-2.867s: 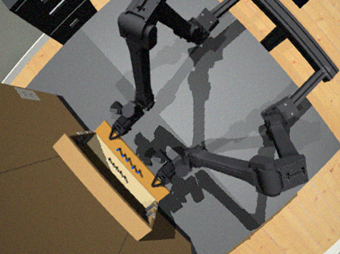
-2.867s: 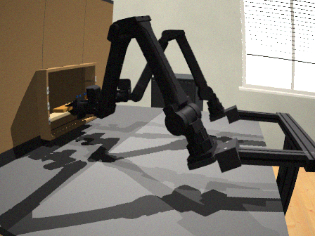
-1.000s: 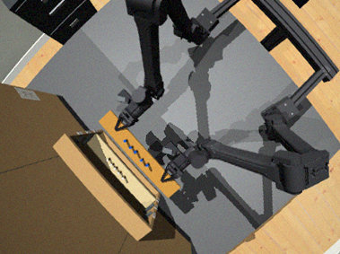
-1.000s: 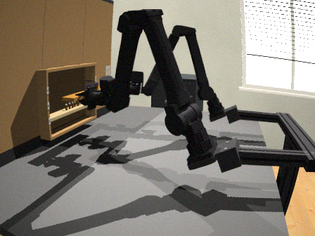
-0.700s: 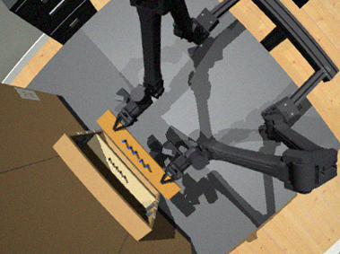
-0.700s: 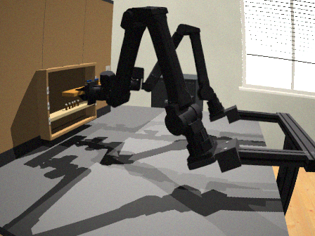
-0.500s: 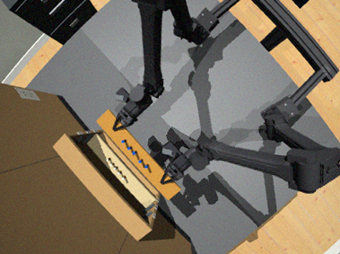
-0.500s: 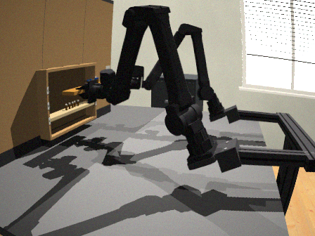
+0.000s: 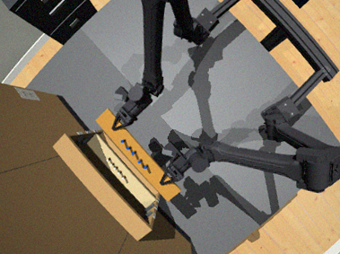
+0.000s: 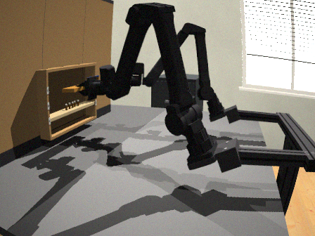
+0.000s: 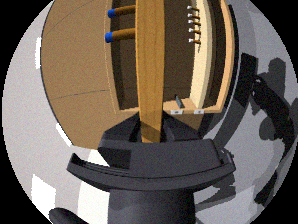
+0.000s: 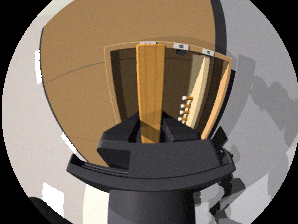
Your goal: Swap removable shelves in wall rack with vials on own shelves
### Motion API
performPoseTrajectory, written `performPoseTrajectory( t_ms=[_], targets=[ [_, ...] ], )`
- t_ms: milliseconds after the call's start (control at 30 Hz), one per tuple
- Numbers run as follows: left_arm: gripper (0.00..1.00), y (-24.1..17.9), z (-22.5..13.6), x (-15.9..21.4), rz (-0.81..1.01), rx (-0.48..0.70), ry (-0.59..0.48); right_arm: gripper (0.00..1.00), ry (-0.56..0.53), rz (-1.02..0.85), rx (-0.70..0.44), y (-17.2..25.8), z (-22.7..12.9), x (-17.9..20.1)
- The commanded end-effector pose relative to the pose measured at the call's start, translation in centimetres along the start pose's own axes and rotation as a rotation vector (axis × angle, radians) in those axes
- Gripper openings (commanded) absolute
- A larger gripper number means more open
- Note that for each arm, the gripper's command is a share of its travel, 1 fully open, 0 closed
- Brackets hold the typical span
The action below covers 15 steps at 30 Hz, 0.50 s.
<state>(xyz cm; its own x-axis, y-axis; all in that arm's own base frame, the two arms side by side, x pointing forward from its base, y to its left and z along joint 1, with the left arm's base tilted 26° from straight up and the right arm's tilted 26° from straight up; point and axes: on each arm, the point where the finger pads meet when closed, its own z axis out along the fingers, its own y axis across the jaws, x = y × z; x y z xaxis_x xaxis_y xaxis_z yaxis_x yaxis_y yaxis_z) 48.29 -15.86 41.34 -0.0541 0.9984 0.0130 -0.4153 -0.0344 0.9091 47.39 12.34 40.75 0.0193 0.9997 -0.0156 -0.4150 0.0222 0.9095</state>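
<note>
- The left arm [image 9: 257,161] [image 10: 172,53] and right arm [image 9: 153,40] [image 10: 202,56] reach toward the wall rack, one to each end of the orange shelf.
- The wall rack [image 9: 103,187] [image 10: 43,105] [image 11: 229,50] [image 12: 217,110] is open at the front, with the pale shelf inside it.
- The orange shelf [image 9: 137,144] [image 10: 72,89] [image 11: 150,60] [image 12: 150,90] is out in front of the rack, higher than the pale one and roughly level, borne between the two grippers.
- The pale shelf [image 9: 137,185] [image 10: 60,114] [image 11: 201,75] [image 12: 199,85] sits in the lower part of the rack, touched by neither gripper.
- The left gripper [image 9: 165,182] [image 10: 81,89] [image 11: 151,111] is clamped on one end of the orange shelf, its fingers only a little apart, one against each face.
- The right gripper [image 9: 115,128] [image 12: 150,112] pinches the other end the same way, its fingers equally narrow.
- The blue-capped vials [image 9: 133,153] [image 11: 122,35] stand in a row on the orange shelf, between the grippers and clear of their fingers.
- The white-capped vials [image 9: 117,169] [image 10: 72,104] [image 11: 194,30] [image 12: 185,110] stand in a row on the pale shelf.
</note>
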Motion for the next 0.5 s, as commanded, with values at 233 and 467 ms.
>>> performPoseTrajectory(
  t_ms=[233,467],
  targets=[
    [0.12,5.6,3.7,-0.1,-0.042,-0.093,0.008,0.12,-0.009,0.02,-0.105,5.7,4.0,-0.1],
    [0.12,5.6,5.1,-0.1,-0.045,-0.095,0.011,0.12,-0.005,0.018,-0.109,5.8,5.4,0.0]
  ],
)
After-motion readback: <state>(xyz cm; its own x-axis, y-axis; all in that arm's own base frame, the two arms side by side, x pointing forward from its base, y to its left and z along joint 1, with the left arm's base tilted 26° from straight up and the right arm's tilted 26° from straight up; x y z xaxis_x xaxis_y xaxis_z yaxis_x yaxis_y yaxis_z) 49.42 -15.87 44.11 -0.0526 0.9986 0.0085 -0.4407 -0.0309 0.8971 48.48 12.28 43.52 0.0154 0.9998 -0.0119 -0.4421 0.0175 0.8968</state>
